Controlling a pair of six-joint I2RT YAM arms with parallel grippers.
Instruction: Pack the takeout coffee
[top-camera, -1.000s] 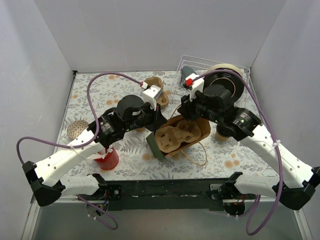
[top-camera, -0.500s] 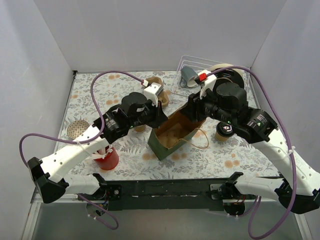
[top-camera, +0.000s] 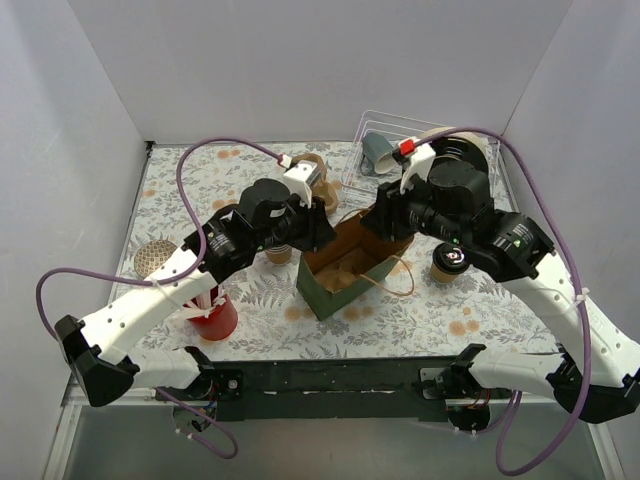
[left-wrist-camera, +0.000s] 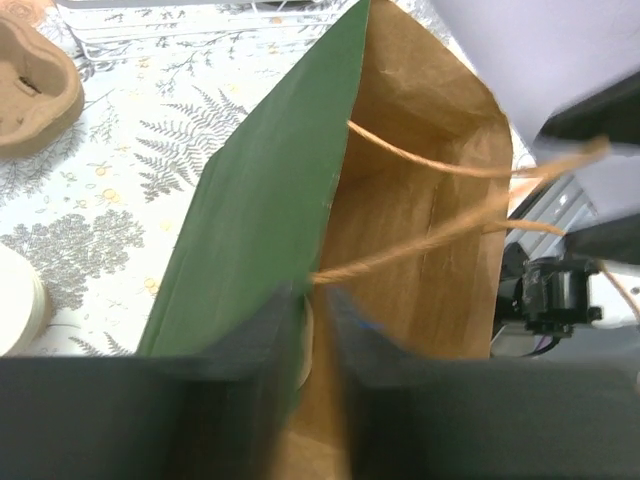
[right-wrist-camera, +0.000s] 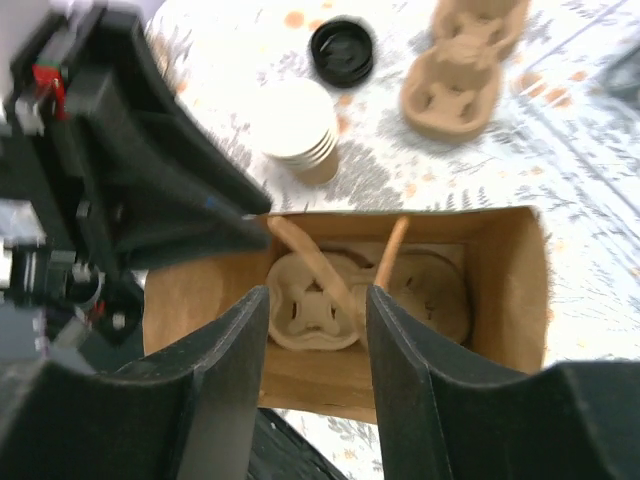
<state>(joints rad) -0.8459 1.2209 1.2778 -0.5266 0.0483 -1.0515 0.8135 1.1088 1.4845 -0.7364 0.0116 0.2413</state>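
Top external: fixed high, above and behind the arm bases (top-camera: 95, 365), looking down and forward over the whole table (top-camera: 180, 200). Farthest and widest view.

Left wrist: very near, at the rim of the green paper bag (left-wrist-camera: 250, 210), facing along its brown inside.

Right wrist: near, above the bag's mouth, facing steeply down onto the pulp carrier (right-wrist-camera: 310, 305) inside.

Shared by all three: the bag. Shared by both wrist views: the loose carrier (right-wrist-camera: 465, 65) on the table and the stack of paper cups (right-wrist-camera: 300, 130).
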